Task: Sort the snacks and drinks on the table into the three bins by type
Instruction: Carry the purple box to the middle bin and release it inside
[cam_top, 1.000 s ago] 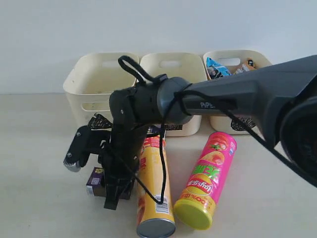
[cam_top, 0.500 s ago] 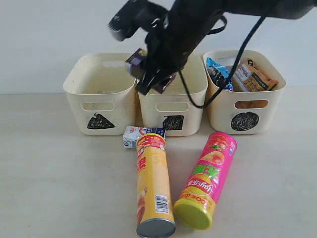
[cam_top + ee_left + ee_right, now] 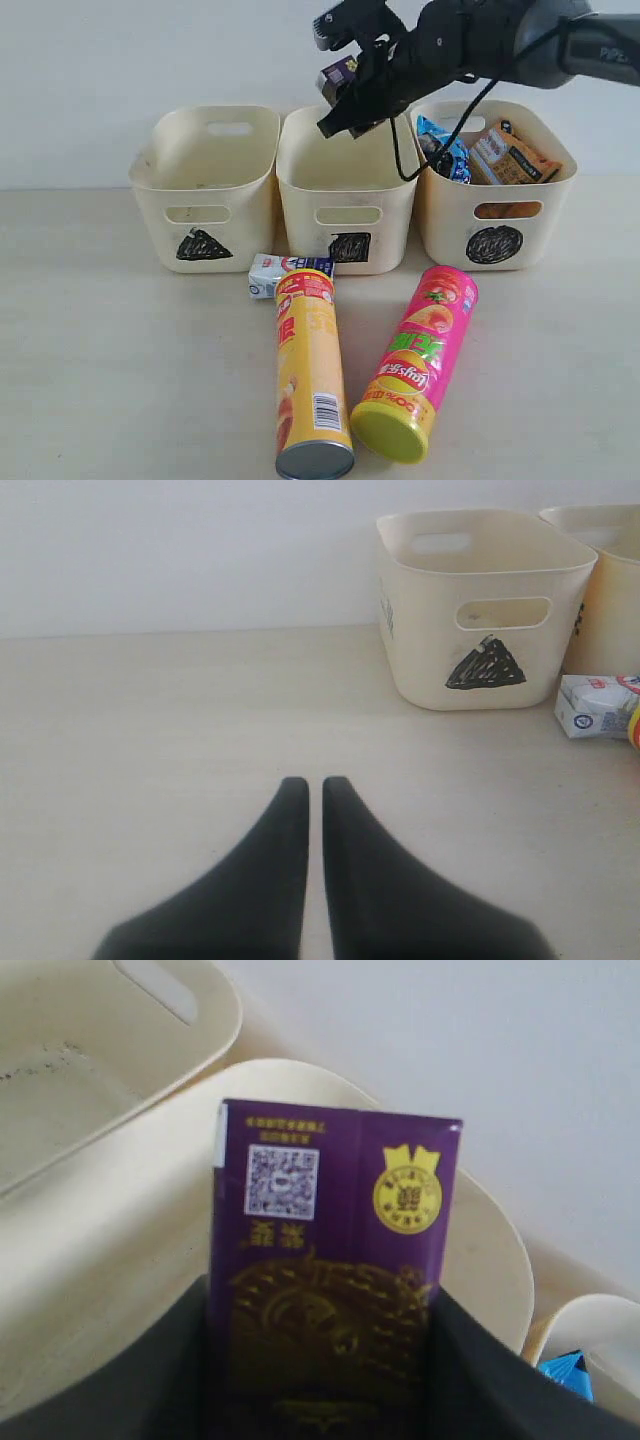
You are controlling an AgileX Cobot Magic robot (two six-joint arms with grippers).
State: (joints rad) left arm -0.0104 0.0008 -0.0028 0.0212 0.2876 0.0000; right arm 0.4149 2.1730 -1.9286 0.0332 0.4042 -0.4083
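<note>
My right tool [image 3: 346, 92] is clamped on the dark purple carton [image 3: 337, 72], held in the air over the middle bin [image 3: 300, 200] (square mark) at the worktop's far edge. My left tool [image 3: 314, 785] is clenched on nothing, low over the bare worktop [image 3: 150, 730]. The white and blue carton [image 3: 268, 276] lies just in front of that bin, at the yellow tube's [image 3: 310, 380] far end, with the pink tube [image 3: 420, 360] beside it.

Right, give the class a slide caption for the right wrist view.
Right gripper holds the purple carton above the middle cream bin.
</note>
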